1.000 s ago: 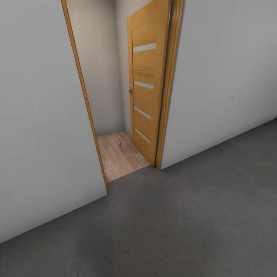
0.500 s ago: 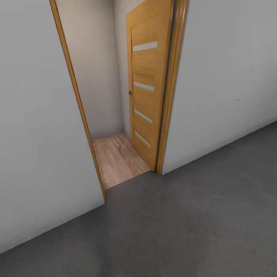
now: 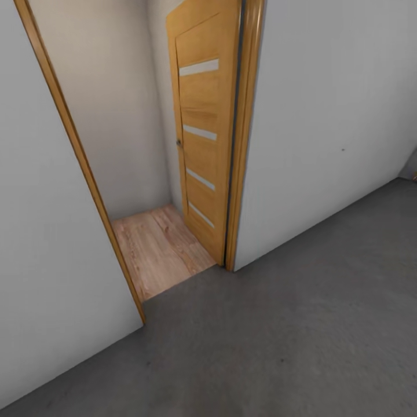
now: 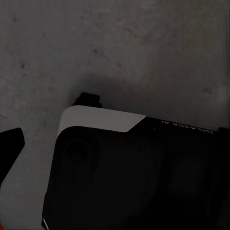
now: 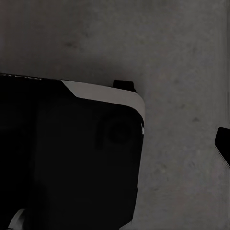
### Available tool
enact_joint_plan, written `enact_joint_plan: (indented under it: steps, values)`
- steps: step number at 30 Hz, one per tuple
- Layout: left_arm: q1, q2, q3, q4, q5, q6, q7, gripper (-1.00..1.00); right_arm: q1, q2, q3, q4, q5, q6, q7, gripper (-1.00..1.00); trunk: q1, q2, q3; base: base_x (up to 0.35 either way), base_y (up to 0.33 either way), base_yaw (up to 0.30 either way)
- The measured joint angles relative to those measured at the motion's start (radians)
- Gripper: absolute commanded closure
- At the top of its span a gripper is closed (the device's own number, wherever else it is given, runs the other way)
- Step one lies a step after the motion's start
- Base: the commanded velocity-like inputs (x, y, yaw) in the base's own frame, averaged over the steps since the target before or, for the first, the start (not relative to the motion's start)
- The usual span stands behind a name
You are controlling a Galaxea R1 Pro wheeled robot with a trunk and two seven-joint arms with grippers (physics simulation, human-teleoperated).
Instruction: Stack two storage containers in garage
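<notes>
Grey speckled concrete, the floor [image 3: 289, 336] of the garage, spreads across the lower part of the head view up to plain white walls [image 3: 324, 116]. At the left a white wall panel [image 3: 40, 243] ends at the orange-brown door frame [image 3: 81, 168]. Through the doorway lies a strip of light wood-plank floor [image 3: 153, 249] closed off by a pale inner wall [image 3: 110, 104]. To its right the orange-brown wooden door [image 3: 202, 127], with four pale horizontal slats and a small knob, stands swung open into that passage, just beside the right jamb [image 3: 240, 139].

The left wrist view looks down on the same concrete past a black robot body with a white edge [image 4: 103, 117]. The right wrist view gives a like black body [image 5: 72, 158] over concrete. Whether either gripper's jaws are spread or pressed together cannot be told. No storage container can be made out on the concrete here.
</notes>
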Motion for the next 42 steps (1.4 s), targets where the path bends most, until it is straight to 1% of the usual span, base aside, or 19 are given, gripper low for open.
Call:
enact_joint_plan:
  steps: [42]
  values:
    - [0.0,0.002,0.0,0.0,0.003,0.0,0.0,-1.0,0.0,0.0,0.0,0.0,0.002,0.0,0.0,-1.0,0.0,0.0,0.0,0.321,0.0,-0.001]
